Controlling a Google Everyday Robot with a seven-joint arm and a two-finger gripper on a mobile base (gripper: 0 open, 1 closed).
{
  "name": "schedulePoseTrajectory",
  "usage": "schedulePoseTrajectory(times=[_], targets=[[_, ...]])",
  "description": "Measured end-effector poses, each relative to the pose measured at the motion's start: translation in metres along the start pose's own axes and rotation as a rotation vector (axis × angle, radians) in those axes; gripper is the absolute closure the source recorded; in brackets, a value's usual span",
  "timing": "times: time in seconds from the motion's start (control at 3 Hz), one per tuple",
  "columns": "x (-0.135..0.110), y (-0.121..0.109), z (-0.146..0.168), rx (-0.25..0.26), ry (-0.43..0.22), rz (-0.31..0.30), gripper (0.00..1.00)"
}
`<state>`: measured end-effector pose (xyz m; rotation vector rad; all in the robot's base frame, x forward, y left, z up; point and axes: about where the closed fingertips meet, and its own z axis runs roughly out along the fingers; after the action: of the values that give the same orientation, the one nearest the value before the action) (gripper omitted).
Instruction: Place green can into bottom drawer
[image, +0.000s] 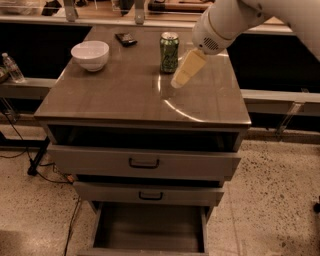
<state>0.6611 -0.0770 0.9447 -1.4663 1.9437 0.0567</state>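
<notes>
Near green can (169, 52): gripper (181, 75), arm (226, 21) cropped.

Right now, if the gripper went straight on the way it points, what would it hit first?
Probably the cabinet top, just in front of the green can. The gripper slants down toward it close beside the can, though depth is unclear.

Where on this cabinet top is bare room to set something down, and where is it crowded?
Bare: the front half of the cabinet top, forward of the white bowl and green can. Crowded: the back, where the gripper hangs beside the can.
</notes>
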Motion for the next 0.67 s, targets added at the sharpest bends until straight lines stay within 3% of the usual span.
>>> schedulePoseTrajectory(times=[0.33,0.67], targets=[[0.005,-0.024,0.028,0.015,-0.059,0.043,0.00],[0.022,-0.062,0.061,0.076,-0.107,0.117,0.00]])
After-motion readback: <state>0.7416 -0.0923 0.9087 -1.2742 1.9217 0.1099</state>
